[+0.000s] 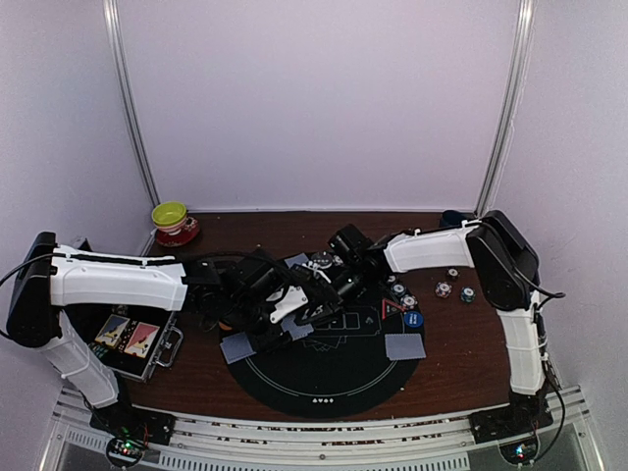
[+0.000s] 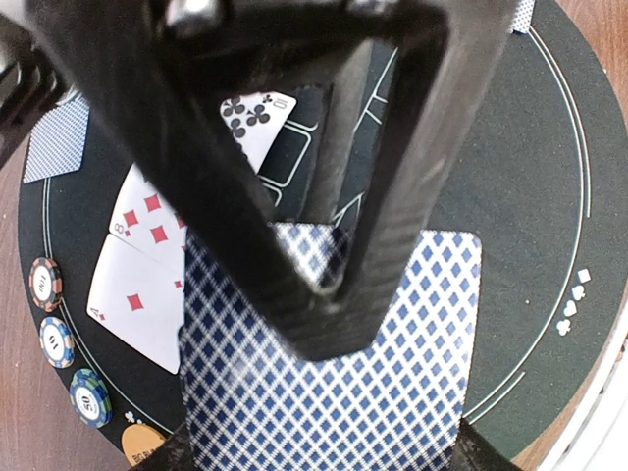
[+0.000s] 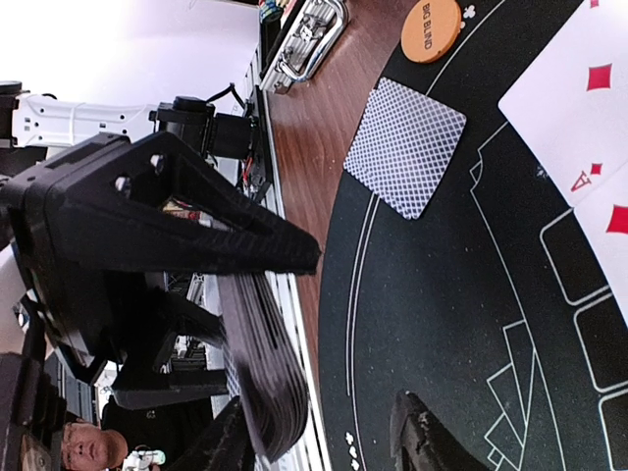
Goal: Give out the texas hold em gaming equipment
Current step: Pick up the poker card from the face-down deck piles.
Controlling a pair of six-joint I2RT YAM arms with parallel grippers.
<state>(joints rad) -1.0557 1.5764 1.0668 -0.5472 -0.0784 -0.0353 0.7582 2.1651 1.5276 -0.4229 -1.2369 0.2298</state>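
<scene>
Face-up cards (image 2: pixel 137 294) three, one deck (image 2: pixel 392 392) in left tool (image 2: pixel 319 319)

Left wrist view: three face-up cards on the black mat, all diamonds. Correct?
Not all diamonds. There are three face-up cards on the black mat, but only the ace and the eight are diamonds. The third is the ten of clubs, as the left wrist view shows.

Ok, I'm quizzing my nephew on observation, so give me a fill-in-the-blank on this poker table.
The orange disc reads BIG ____. The face-up ace is of ____. The yellow-green bowl sits on a ____ saucer. The left pincer grips a deck showing its ____.
Missing: BLIND; diamonds; red; back.
</scene>
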